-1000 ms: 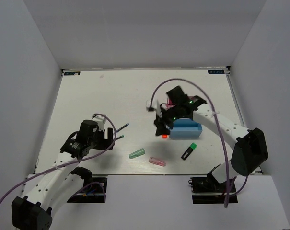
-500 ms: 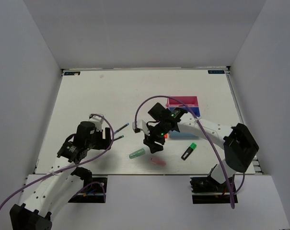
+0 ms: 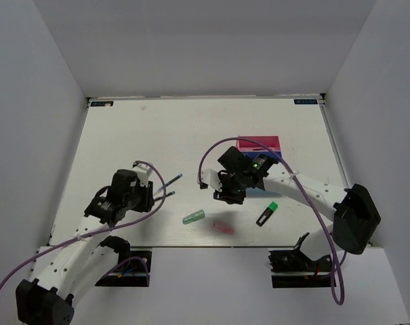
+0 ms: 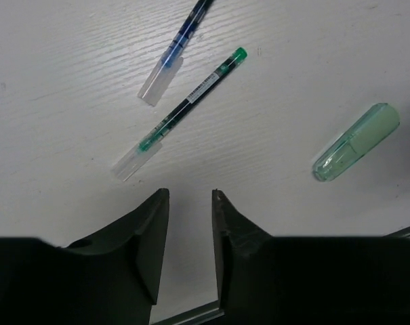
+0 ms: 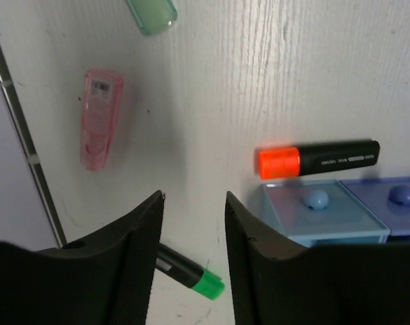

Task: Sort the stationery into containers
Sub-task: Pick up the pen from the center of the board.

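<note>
While we read the table from left to right, the left gripper (image 4: 190, 227) hovered at the near left, jaws partly apart and holding nothing. Just beyond its tips lay the blue pen (image 4: 176, 49) and the green-tipped pen (image 4: 188, 105), side by side. The green capsule (image 4: 357, 142) and the pink capsule (image 5: 99, 120) lay loose farther right. The right gripper (image 5: 191, 233) hung over bare table, likewise part open and empty. The orange highlighter (image 5: 318, 160) rested just outside the light blue bin (image 5: 340, 215), and the green highlighter (image 5: 190, 273) was half hidden behind a finger. We judged the sorting barely begun, since six items lay loose and what showed of the light blue bin held nothing. The dark blue bin (image 5: 381, 217) was cut off, and we could not make out the inside of the magenta bin (image 3: 259, 140).
</note>
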Controlling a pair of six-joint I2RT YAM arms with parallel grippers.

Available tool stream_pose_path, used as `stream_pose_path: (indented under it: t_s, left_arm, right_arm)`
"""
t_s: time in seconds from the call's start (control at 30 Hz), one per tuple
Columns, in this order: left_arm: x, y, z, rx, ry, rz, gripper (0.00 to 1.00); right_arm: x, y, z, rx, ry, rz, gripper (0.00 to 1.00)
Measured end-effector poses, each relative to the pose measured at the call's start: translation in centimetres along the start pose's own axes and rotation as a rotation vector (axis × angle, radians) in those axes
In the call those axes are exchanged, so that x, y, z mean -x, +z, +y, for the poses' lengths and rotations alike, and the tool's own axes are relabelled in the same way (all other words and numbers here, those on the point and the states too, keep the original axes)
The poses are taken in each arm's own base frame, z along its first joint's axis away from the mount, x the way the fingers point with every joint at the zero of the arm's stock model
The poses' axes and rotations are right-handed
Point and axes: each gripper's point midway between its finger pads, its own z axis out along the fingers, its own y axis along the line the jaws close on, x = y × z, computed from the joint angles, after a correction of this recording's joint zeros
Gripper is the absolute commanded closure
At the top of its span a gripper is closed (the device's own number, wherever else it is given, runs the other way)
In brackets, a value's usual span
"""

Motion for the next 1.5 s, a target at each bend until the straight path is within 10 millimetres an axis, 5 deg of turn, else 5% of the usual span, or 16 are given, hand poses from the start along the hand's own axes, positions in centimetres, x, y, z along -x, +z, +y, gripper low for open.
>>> stream_pose_path:
  t_s: [0.07, 0.13, 0.37, 0.57, 0.83, 1.03, 1.27, 1.33, 1.37, 1.43, 1.5]
  left_arm:
    - [0.0, 0.4, -0.3, -0.028, 0.046, 0.032, 0.68]
    - [0.7, 1.0, -0.7, -0.051, 0.100, 0.070, 0.57]
    - [4.5, 5.4, -1.1, -0.084, 0.236, 0.217, 0.48]
    - [3.4, 8.2, -0.5, -0.085, 0.297, 0.314, 0.48]
    - [2.2, 10.3, 0.3, -0.067, 0.342, 0.383, 0.50]
    - [1.7, 11.6, 1.1, -0.030, 0.376, 0.404, 0.58]
    - [2.5, 12.3, 1.0, -0.022, 0.381, 0.376, 0.97]
    - [2.8, 12.4, 0.9, -0.022, 0.382, 0.367, 1.00]
    - [2.9, 12.4, 0.7, -0.023, 0.385, 0.364, 1.00]
    - [3.1, 12.3, 0.5, -0.024, 0.385, 0.365, 1.00]
    - [4.1, 11.9, -0.3, -0.037, 0.383, 0.363, 1.00]
  right_arm:
    - [-0.8, -0.6, -0.2, -0.025, 0.000, 0.013, 0.59]
    - [-1.7, -1.2, -0.2, -0.043, 0.010, 0.019, 0.59]
    - [-3.8, -3.1, 0.9, -0.100, 0.072, -0.021, 0.57]
    - [-5.7, -3.6, 2.1, -0.129, 0.116, -0.054, 0.56]
    - [-5.5, -4.2, 1.7, -0.170, 0.174, -0.162, 0.56]
    - [-5.8, -3.8, 1.7, -0.149, 0.225, -0.196, 0.56]
    - [-5.4, -4.5, 1.7, -0.148, 0.248, -0.249, 0.55]
    - [-5.4, -4.7, 1.7, -0.149, 0.258, -0.259, 0.45]
    - [-5.3, -4.8, 1.7, -0.150, 0.262, -0.264, 0.20]
    - [-5.4, -4.9, 1.5, -0.159, 0.273, -0.267, 0.13]
    - [-5.4, -5.0, 1.0, -0.181, 0.275, -0.274, 0.18]
